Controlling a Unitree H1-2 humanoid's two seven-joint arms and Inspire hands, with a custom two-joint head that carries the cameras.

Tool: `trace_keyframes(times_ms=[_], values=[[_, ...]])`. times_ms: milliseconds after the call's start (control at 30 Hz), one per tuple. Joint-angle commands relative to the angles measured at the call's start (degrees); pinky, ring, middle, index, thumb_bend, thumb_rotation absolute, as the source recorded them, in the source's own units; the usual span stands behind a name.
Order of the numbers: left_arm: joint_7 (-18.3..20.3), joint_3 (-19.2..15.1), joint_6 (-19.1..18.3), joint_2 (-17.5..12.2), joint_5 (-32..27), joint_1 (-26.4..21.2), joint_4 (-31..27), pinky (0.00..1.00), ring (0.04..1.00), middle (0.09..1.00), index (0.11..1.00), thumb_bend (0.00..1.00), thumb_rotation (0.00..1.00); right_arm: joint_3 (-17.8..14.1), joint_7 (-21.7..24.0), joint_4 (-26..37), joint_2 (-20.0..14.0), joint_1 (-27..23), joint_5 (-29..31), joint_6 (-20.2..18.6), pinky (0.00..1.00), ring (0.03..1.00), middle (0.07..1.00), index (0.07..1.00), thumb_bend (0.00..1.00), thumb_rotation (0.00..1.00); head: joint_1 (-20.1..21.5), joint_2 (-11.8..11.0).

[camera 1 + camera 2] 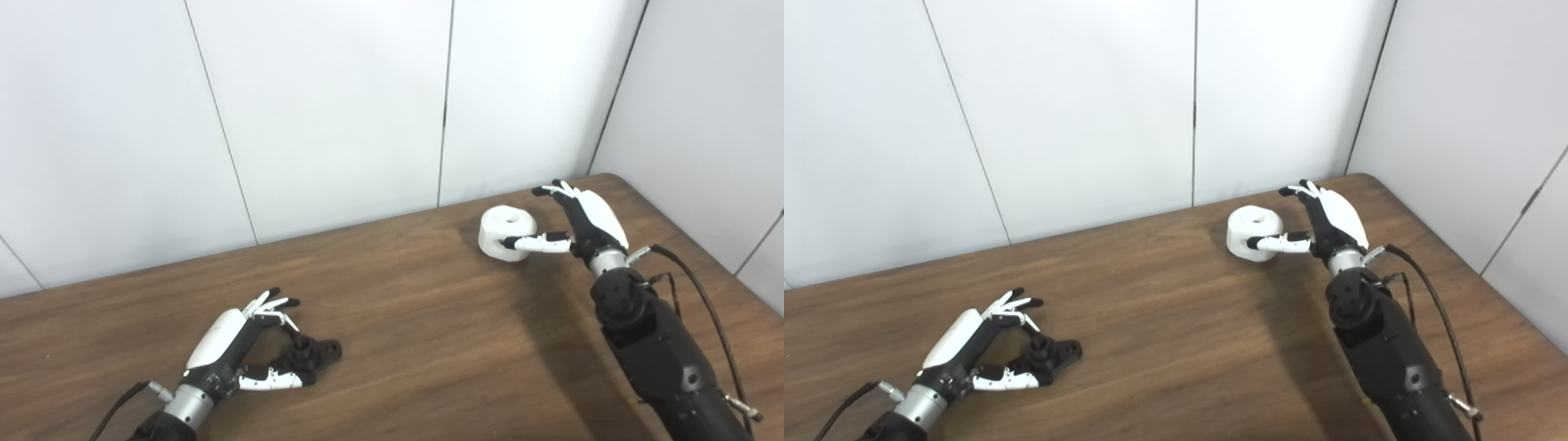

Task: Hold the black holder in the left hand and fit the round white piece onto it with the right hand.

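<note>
The black holder point(313, 353) lies flat on the wooden table point(416, 343) at the near left, a short post standing up from it. My left hand point(242, 343) is closed on it: the thumb lies along its near side and a finger bends down onto its post. The round white piece point(506, 233), with a hole in its top, sits at the far right of the table. My right hand point(585, 220) is open beside it. Its thumb reaches across the piece's front face, and its fingers point(554, 190) stay spread behind and apart from the piece.
White wall panels point(343, 110) rise directly behind the table's far edge and along its right side. The table's rounded far right corner point(612, 179) is just beyond my right hand. A black cable point(704, 294) loops beside the right forearm.
</note>
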State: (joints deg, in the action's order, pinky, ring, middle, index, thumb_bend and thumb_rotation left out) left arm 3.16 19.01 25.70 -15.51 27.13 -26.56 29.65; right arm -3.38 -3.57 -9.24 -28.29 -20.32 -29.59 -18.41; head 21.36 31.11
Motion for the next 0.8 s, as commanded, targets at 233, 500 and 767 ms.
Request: trace_keyframes(times_ms=[233,500,767], values=[[0.08,-0.09,0.94,-1.15,-0.01,0.97,0.16,1.00,1.000,0.876,0.482,0.52,0.05,1.54,-0.44,0.62,-2.17,-3.76,-2.26,-0.50,1.00,1.000,0.980,0.789,0.97,0.46,0.06,0.23],[0.31,-0.29,0.96,-1.32,-0.40,1.06,-0.07,1.00,1.000,0.878,0.482,0.52,0.05,2.39,-0.14,0.21,-2.53,-4.02,-2.68,-1.43,1.00,1.000,0.987,0.790,0.98,0.47,0.12,0.44],[0.84,-0.47,0.75,-1.46,-0.73,1.19,-0.86,1.00,1.000,0.877,0.482,0.52,0.05,3.64,0.49,-0.84,-2.67,-4.25,-2.70,-1.75,1.00,1.000,0.993,0.791,0.98,0.49,-0.25,0.68]])
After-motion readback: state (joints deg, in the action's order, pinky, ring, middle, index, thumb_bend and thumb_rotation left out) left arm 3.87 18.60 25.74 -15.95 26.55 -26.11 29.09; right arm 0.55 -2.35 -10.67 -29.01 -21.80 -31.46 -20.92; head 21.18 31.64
